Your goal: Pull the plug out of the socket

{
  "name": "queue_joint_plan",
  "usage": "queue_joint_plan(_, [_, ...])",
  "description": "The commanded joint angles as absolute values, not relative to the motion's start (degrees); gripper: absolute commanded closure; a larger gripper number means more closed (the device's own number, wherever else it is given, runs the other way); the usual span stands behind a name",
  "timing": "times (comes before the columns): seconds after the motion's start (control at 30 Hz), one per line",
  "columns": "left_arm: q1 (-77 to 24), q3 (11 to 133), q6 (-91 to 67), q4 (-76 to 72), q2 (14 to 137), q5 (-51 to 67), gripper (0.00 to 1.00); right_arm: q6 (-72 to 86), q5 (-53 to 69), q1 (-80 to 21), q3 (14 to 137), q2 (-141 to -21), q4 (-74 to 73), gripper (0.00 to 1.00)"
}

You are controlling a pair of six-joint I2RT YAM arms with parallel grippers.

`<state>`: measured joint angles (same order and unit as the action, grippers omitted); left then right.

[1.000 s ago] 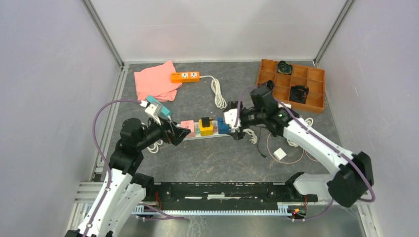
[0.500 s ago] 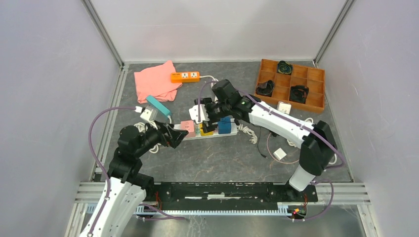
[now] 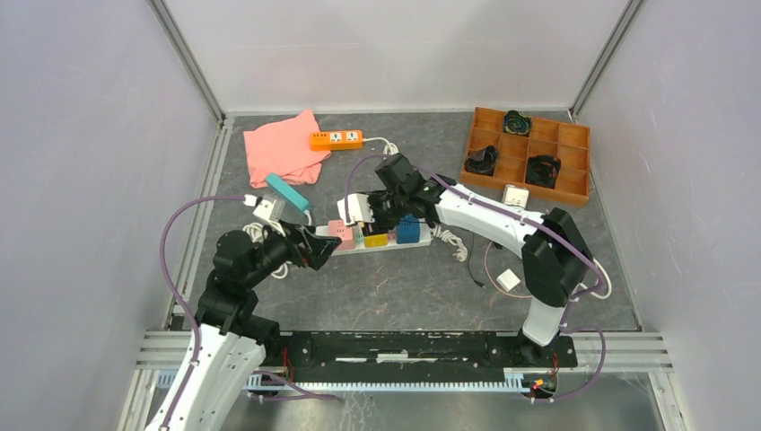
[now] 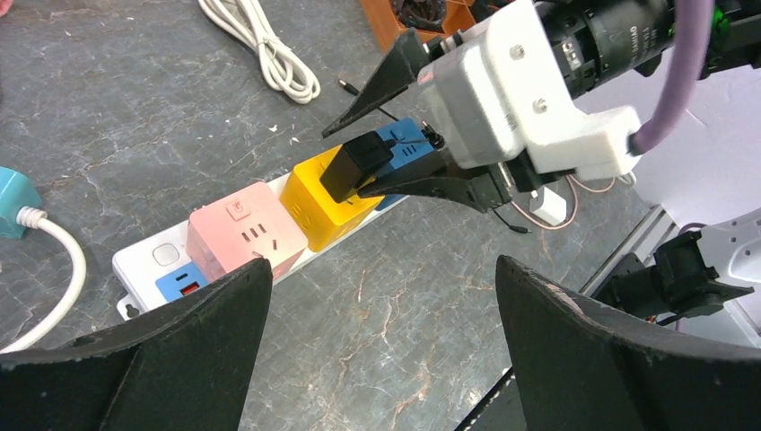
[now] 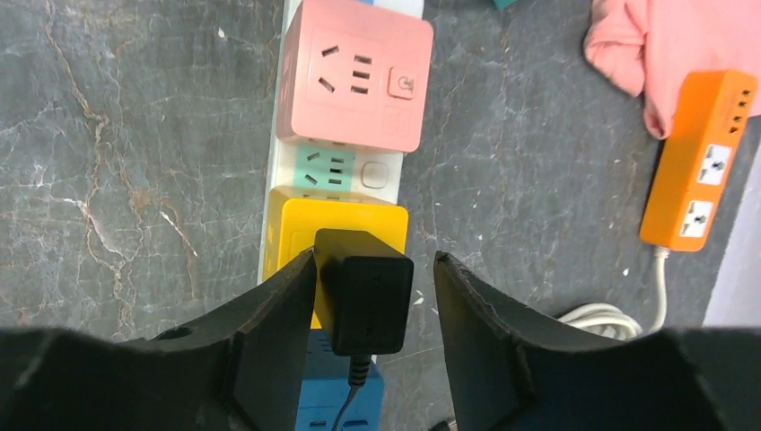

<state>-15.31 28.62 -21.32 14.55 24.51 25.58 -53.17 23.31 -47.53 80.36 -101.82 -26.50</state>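
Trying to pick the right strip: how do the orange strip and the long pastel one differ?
The orange strip is short; the socket is long, white, with pastel blocks. The orange strip's outlets look empty; the socket holds a black plug. The orange strip lies beside the pink cloth; the socket lies apart from it. Both lie flat.

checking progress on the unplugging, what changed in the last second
The right gripper swung left from the blue end of the power strip to the yellow outlet and now straddles the black plug, jaws narrowing, not yet clamped. The left gripper stayed open by the pink outlet; the strip has not moved.
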Motion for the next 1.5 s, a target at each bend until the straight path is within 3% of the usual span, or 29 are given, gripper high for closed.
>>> queue_joint_plan(0.0, [-15.47,28.04,-23.3,12.32,23.99,25.0,0.0,-53.08,21.82,-47.81,83.61,-103.48,-28.52,0.46])
queue_joint_plan(0.1, [-15.46,27.97,-23.4,12.22,23.99,25.0,0.0,-53.66,22.91,-47.81,84.49,-104.06,-30.16,0.61])
queue_joint_plan(0.2, [-15.47,27.77,-23.38,11.96,24.18,25.13,0.0,-53.55,24.01,-47.8,85.43,-103.6,-31.12,0.89])
queue_joint_plan(0.27, [-15.47,27.49,-23.22,11.39,24.42,25.3,0.0,-53.19,24.12,-47.75,86.07,-102.49,-31.37,0.99])
queue_joint_plan(0.73, [-16.91,25.84,-15.71,-2.05,27.01,32.2,0.0,-56.56,30.91,-44.84,79.86,-88.1,-34.27,1.0])
queue_joint_plan(1.2, [-36.0,24.94,8.6,-2.71,32.99,26.5,0.0,-60.33,38.68,-41.58,68.23,-80.05,-33.54,1.0])
queue_joint_plan(1.47, [-36.47,27.2,-20.0,-3.98,29.29,11.31,0.0,-57.82,45.24,-35.25,66.31,-75.17,-32.06,1.0])
